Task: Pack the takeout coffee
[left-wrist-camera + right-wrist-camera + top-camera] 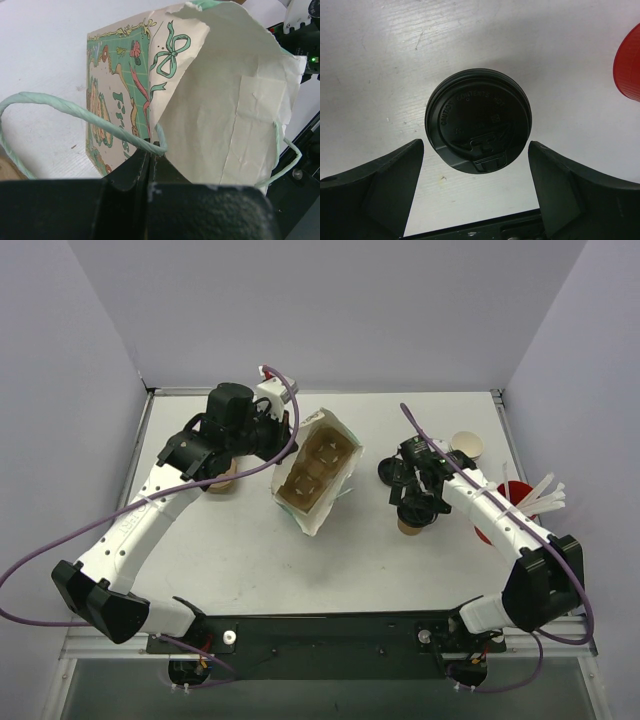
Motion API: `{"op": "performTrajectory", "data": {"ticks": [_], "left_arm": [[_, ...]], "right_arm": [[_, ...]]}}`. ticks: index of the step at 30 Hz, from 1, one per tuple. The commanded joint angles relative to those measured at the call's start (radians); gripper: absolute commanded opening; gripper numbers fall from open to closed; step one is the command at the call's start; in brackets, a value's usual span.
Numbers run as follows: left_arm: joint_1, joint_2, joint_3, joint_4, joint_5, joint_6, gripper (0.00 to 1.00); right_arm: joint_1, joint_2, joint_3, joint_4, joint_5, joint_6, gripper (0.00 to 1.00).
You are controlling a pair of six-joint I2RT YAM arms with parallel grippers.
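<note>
Where the bag (220, 115) folds at its rim, the left fingers (149, 160) are pressed together on the paper, right beside the mint twisted handle (75, 112). They are clamped on the bag with no gap between them. The bag sits mid-tabletop (220, 560), mouth open toward the overhead camera, green-and-cream print outside, plain paper inside. A tan carrier (312, 468) sits inside the bag, its wells showing.

The right fingers (476, 150) are spread wide, one on each side of the black lid (478, 117). Bare tabletop shows in both gaps — no contact in the wrist view. How high the fingertips sit relative to the lid cannot be told.

The coffee (408, 527) stands upright on the tabletop, right of the bag and apart from it, lid on, the lid's tab toward the wrist camera. From overhead only a bit of its brown wall shows below the right fingers; the rest is hidden by them.

A cream cup (466, 445) stands farther back on the right, mouth up. A red cup (508, 502) sits beside the right forearm with white sticks (545, 495) poking out. Another brown cup (222, 483) is partly hidden under the left arm, left of the bag.
</note>
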Motion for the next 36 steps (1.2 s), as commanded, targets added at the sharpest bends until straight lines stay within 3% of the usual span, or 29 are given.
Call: {"op": "performTrajectory", "data": {"ticks": [1,26,30,33,36], "left_arm": [[-0.006,-0.025,0.047,0.017,0.016,-0.003,0.00],[-0.009,-0.007,0.057,0.012,0.022,-0.005,0.00],[-0.009,-0.005,0.061,0.009,0.021,-0.006,0.00],[-0.011,0.001,0.067,0.003,0.019,-0.008,0.00],[-0.011,0.010,0.075,-0.004,0.019,-0.009,0.00]], "right_arm": [[-0.016,0.014,-0.005,-0.005,-0.006,-0.021,0.80],[-0.036,0.042,-0.023,0.025,-0.021,-0.024,0.75],[-0.037,0.045,-0.031,0.025,-0.027,-0.026,0.68],[-0.040,0.036,-0.036,0.025,-0.031,-0.024,0.52],[-0.043,0.017,-0.036,0.020,-0.031,-0.023,0.45]]}}
